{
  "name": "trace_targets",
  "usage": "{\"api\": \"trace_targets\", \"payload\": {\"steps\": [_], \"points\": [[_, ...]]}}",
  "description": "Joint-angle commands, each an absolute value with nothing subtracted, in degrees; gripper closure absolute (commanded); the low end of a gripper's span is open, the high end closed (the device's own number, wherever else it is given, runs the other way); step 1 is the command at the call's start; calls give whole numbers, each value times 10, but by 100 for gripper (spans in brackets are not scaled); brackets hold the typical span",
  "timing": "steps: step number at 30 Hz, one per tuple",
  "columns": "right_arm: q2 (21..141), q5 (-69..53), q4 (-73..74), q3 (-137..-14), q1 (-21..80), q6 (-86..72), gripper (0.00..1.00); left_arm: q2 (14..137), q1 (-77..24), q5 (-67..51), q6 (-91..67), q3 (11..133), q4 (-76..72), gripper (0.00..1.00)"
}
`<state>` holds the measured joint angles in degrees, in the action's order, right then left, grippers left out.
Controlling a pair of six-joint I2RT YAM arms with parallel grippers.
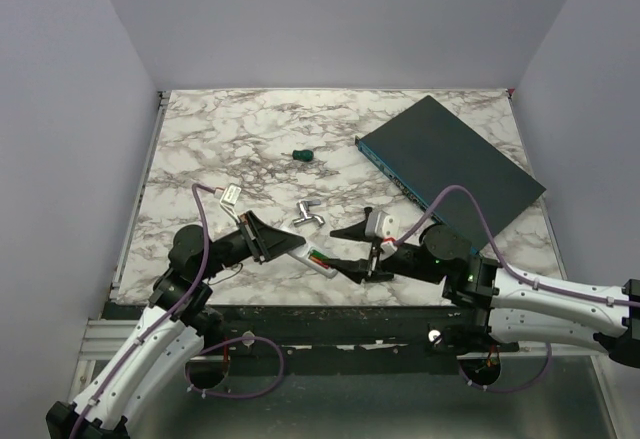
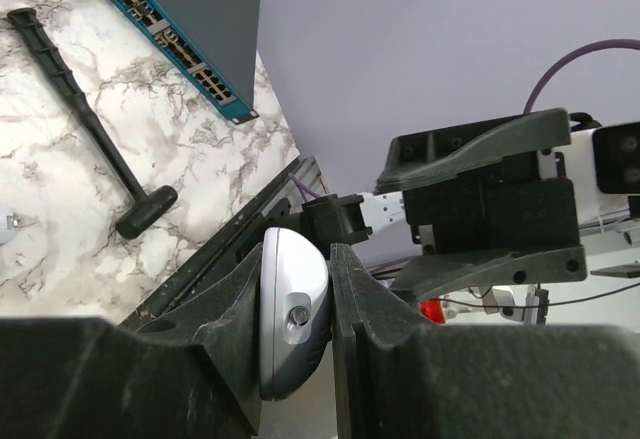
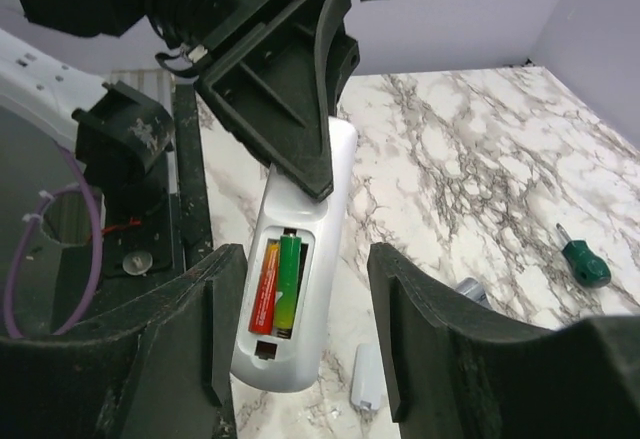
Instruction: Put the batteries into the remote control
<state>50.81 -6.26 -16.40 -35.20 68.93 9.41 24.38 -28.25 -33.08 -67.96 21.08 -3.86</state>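
The white remote control [image 3: 300,209] is held back-side up in the air above the table, with my left gripper [image 2: 295,271] shut on its top end. Its battery compartment stands uncovered. Two batteries lie in it side by side, an orange-red one [image 3: 264,287] and a green one [image 3: 288,284]. My right gripper [image 3: 305,299] is open, one finger on each side of the remote's lower end, touching neither side. In the top view the remote [image 1: 318,259] lies between the left gripper [image 1: 283,244] and the right gripper [image 1: 342,251].
A small white battery cover [image 3: 367,377] lies on the marble just below the remote. A silver metal piece [image 1: 308,215] and a green-handled screwdriver [image 1: 302,155] lie farther back. A large dark teal box [image 1: 450,164] fills the right rear. A black rod-like tool [image 2: 90,129] lies on the table.
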Motion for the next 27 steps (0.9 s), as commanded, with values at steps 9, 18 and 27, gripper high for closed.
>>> {"api": "trace_targets", "payload": {"steps": [9, 18, 27], "points": [[533, 123, -79, -398, 689, -213, 32, 256, -282, -356, -652, 202, -77, 100], [497, 140, -100, -387, 690, -318, 35, 254, -282, -352, -637, 214, -58, 100], [503, 65, -6, -424, 689, -98, 47, 281, -282, -411, -620, 248, -50, 100]]}}
